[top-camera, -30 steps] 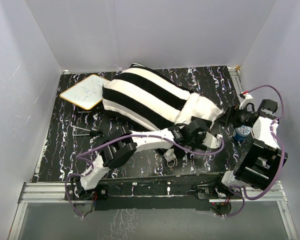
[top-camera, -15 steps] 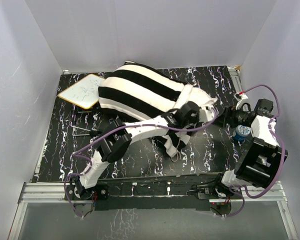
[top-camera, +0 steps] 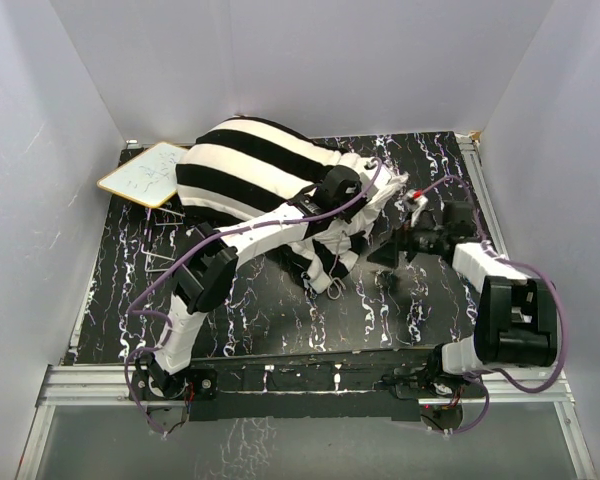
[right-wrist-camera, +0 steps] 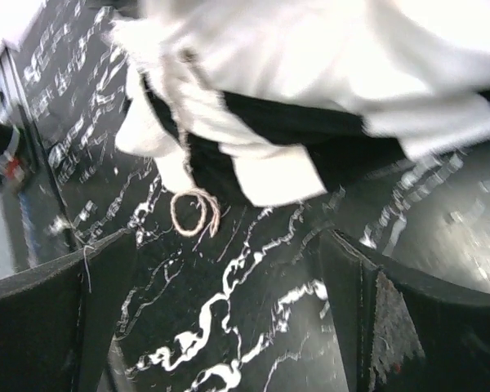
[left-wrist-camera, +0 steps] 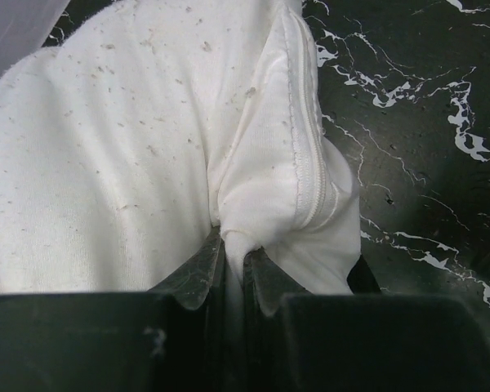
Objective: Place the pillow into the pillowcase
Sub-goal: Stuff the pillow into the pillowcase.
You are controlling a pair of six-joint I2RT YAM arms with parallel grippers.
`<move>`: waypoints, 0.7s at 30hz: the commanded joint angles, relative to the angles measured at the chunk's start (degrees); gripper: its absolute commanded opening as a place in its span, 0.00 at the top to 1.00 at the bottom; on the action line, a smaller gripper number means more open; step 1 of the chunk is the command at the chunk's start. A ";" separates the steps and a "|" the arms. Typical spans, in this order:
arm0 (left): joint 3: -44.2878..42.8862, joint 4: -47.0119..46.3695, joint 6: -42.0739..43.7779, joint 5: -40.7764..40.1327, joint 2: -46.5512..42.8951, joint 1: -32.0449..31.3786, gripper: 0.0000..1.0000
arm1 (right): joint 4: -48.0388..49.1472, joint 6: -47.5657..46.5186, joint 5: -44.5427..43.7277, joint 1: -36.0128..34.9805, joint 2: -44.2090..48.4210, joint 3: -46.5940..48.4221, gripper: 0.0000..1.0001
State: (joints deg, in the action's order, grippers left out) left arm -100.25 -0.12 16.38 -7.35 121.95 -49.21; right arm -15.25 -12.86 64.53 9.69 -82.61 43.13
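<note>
Left hand (left-wrist-camera: pixel 233 273), clamped on the plump white fabric pillow (left-wrist-camera: pixel 106 163) mostly inside the black-and-white striped cloth pillowcase (top-camera: pixel 240 170), should hold firm while the wide-open right hand (right-wrist-camera: pixel 229 278) grips the hem (right-wrist-camera: pixel 273 180).

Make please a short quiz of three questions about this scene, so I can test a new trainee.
1. True or false: the left gripper is shut on white fabric of the pillow.
2. The right gripper is: A) shut on striped cloth; B) open and empty; C) out of view.
3. Fill in: the whiteboard lies at the far ____ corner of the table.
Key: 1 true; 2 B; 3 left.
</note>
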 commanded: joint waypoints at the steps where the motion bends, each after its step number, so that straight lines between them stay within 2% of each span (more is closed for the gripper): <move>1: 0.95 -0.55 -3.06 -0.02 -5.85 2.62 1.00 | 28.97 0.06 -2.01 -8.13 6.96 -5.97 0.01; 7: 2.12 -0.10 -3.34 2.20 -6.30 3.57 1.00 | 24.93 -27.84 -1.49 -11.01 1.13 -0.96 0.01; 10: 2.56 -0.40 -3.86 3.19 -6.48 3.98 1.00 | 13.96 -45.38 2.02 -11.49 -0.56 1.35 0.03; 13: 2.52 -0.36 -4.35 4.02 -6.47 4.04 1.00 | 3.71 -59.31 4.61 -11.99 -3.78 4.58 0.12; 15: 2.42 -0.19 -4.55 4.41 -6.34 4.15 1.00 | 1.70 -62.71 5.44 -12.46 -5.54 5.86 0.18; 21: 2.07 0.53 -4.67 5.21 -6.49 4.32 1.00 | 1.89 -64.61 1.52 -15.67 -9.19 6.97 0.42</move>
State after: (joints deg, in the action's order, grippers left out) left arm -98.10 -0.34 11.88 -0.56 120.42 -47.07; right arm -10.46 -68.77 66.19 -3.99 -90.78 47.59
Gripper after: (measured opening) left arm 0.052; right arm 0.639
